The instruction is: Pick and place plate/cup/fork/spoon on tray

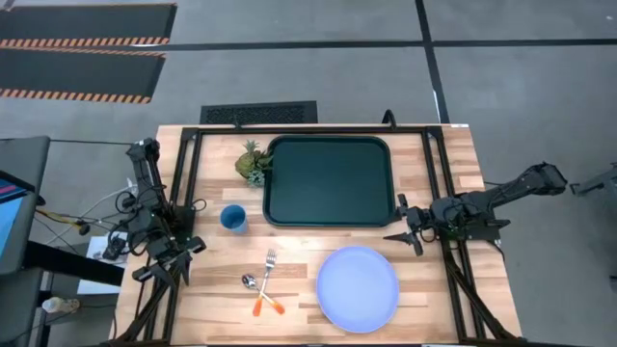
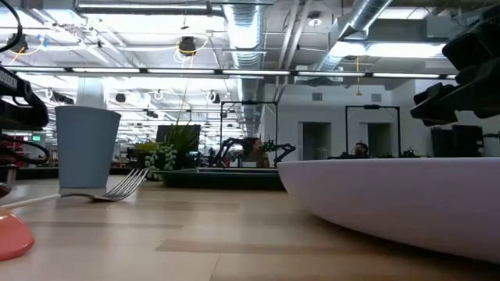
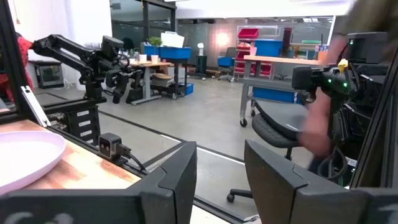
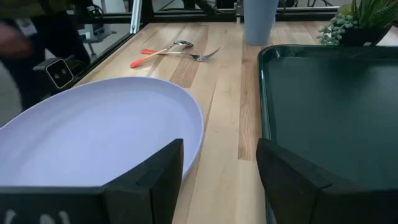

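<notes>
The pale lavender-blue plate lies flat on the table near its front edge. The dark green tray lies at the back centre. The blue cup stands upright left of the tray. The orange-handled fork and spoon lie crossed left of the plate. My right gripper is open, just right of the tray's near right corner and beyond the plate; the plate and tray lie ahead of its fingers. My left gripper is open at the table's left edge.
A small green pineapple-like ornament stands at the tray's far left corner. Black frame rails run along the table's left and right sides. A person's blurred arm shows in the room beyond the table.
</notes>
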